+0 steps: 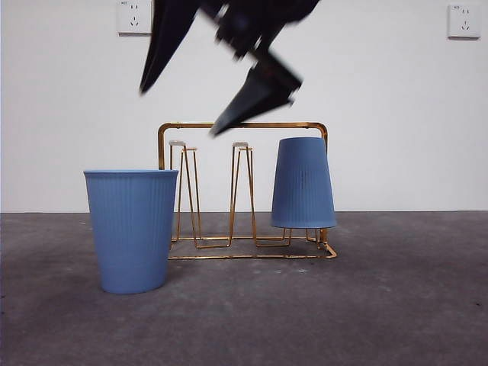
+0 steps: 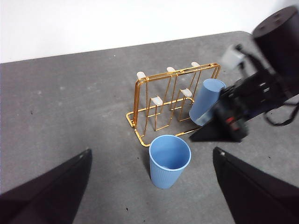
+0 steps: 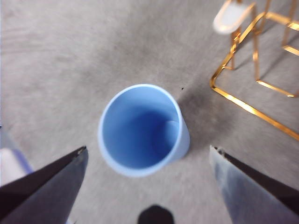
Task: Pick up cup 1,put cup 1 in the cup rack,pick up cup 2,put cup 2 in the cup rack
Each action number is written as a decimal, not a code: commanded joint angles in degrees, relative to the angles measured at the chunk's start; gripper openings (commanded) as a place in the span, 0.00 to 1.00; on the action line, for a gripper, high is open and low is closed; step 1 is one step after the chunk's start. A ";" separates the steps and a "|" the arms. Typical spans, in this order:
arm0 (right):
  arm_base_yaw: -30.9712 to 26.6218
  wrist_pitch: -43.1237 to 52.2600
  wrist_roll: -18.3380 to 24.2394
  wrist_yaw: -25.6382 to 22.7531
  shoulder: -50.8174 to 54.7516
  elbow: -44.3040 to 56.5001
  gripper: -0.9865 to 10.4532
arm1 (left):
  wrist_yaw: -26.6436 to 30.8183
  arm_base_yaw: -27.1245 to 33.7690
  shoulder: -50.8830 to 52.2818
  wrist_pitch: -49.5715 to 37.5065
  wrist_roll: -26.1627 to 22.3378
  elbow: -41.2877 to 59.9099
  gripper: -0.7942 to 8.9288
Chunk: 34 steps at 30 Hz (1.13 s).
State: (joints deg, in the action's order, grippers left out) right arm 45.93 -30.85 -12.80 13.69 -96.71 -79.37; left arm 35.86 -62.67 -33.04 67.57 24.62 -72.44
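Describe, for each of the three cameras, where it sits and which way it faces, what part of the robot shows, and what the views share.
Front: low, level across the table; rack, upright cup, upturned cup; right gripper above.
Left wrist: high, looking down; own jaws open, the right arm beside the rack.
Right wrist: straight down into the upright cup; own jaws open.
Shared: the upright cup and rack.

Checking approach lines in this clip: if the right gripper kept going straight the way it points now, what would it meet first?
Most likely the upright blue cup: the right gripper is open and looks down into its open mouth, jaws either side. Height above the rim is unclear. The cup rack lies off to one side of that line.
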 commanded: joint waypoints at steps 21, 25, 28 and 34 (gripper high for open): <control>0.74 5.42 -2.51 -2.54 -13.73 0.42 0.08 | 0.13 0.04 -0.13 -0.07 0.98 0.02 0.53; 1.03 4.90 -1.77 -1.51 -12.74 0.42 0.08 | -0.39 -0.07 -0.22 -1.66 1.31 0.02 0.53; 1.38 4.02 -0.31 -1.75 -10.21 0.42 0.08 | -1.53 -0.35 -0.24 -4.02 1.27 0.02 0.53; 1.77 1.90 2.40 -3.76 1.64 0.42 0.08 | -1.38 -0.72 -0.24 -9.20 0.98 0.04 0.53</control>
State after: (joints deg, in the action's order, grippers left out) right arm 47.59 -29.19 -11.92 10.33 -97.82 -79.05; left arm 34.54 -63.18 -33.30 59.68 25.56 -72.44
